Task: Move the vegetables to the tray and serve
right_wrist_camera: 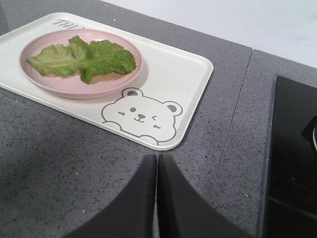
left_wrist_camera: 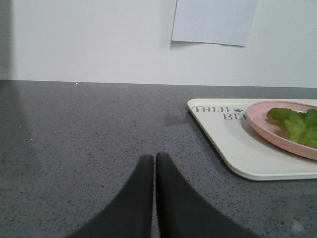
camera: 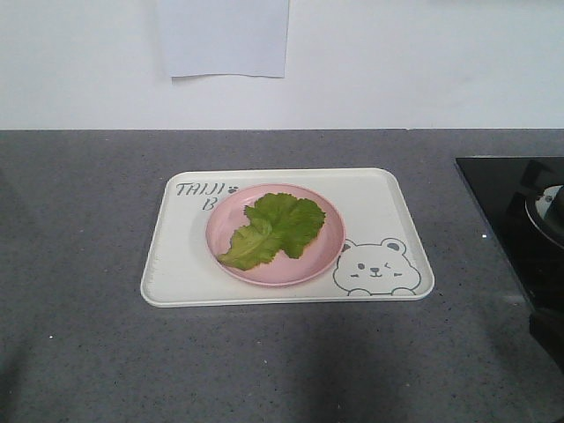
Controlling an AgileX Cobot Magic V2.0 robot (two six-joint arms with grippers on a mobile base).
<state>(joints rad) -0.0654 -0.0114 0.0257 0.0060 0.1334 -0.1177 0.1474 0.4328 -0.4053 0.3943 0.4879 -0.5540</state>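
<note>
Exterior front-facing view: cream tray lies flat on the grey countertop, long side toward me, bear drawing at its near right corner.
Plate: round pink plate sits on the tray, left of centre, partly covering the grey lettering.
Vegetables: lettuce leaves rest on the pink plate, inside its rim; overlapping, so I cannot give a count.
Left gripper: left gripper hangs low over bare countertop, left of the tray and apart from it; fingers pressed together, nothing between them.
Right gripper: right gripper hangs over the countertop just off the tray's bear corner, not touching; fingers likewise together and empty.
Surroundings: black hob at the right edge of the counter; sheet of paper on the wall behind.
Done, by my reckoning: leaves are on the plate and the plate is on the tray, so the transfer looks complete.
Left, by my reckoning: serving; the tray is not gripped by either arm.
</note>
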